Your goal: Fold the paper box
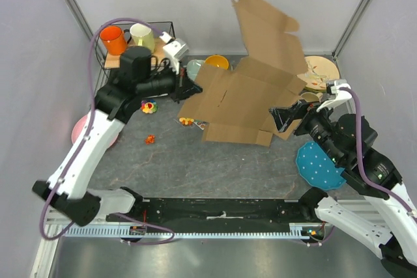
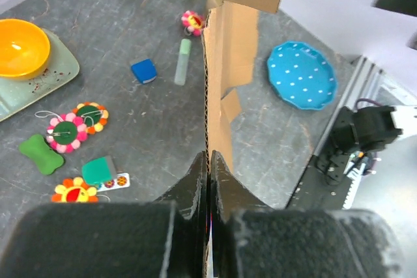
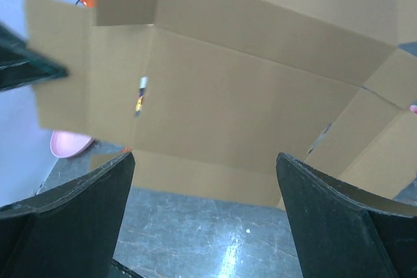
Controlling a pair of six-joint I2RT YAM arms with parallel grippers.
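My left jaws clamp the 9 o'clock edge of the paper box [image 1: 244, 96], half-raised toward 1 o'clock on the tabletop [image 1: 176, 161]; my right jaws gape apart by its 4 o'clock corner.

Left arm [image 1: 94, 138] reaches up and inward, wrist roughly level. Left gripper [image 2: 208, 161] points toward the right side, jaws pressed together on an edge of the paper box [image 2: 225, 63]. Right arm [image 1: 365, 161] is bent at the elbow. Right gripper [image 3: 205, 161] points left, fingers [image 3: 78, 206] spread wide apart.
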